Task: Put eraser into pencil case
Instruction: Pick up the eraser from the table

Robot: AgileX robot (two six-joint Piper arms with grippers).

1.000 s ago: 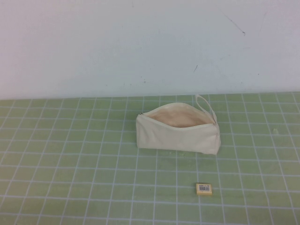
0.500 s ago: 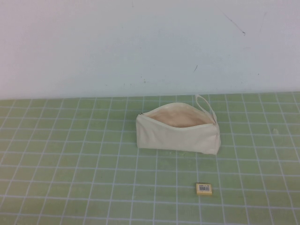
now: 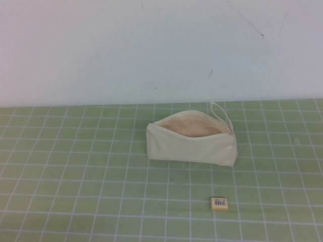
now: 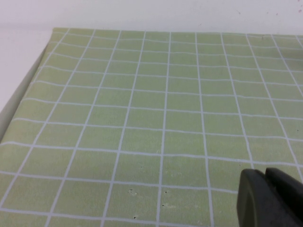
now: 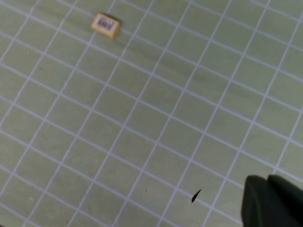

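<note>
The eraser [image 3: 219, 202], a tiny tan-yellow block with a white barcode label, lies on the green grid mat in front of the pencil case. It also shows in the right wrist view [image 5: 105, 25]. The pencil case [image 3: 192, 142], a cream fabric pouch, stands unzipped with its peach lining showing and a thin loop strap at its right end. Neither arm shows in the high view. My left gripper [image 4: 266, 176] is shut and empty over bare mat. My right gripper [image 5: 268, 181] is shut and empty, well away from the eraser.
The green grid mat [image 3: 75, 176] covers the table up to a white back wall [image 3: 151, 50]. The mat's edge [image 4: 28, 75] shows in the left wrist view. A small dark mark [image 5: 196, 195] lies on the mat near my right gripper.
</note>
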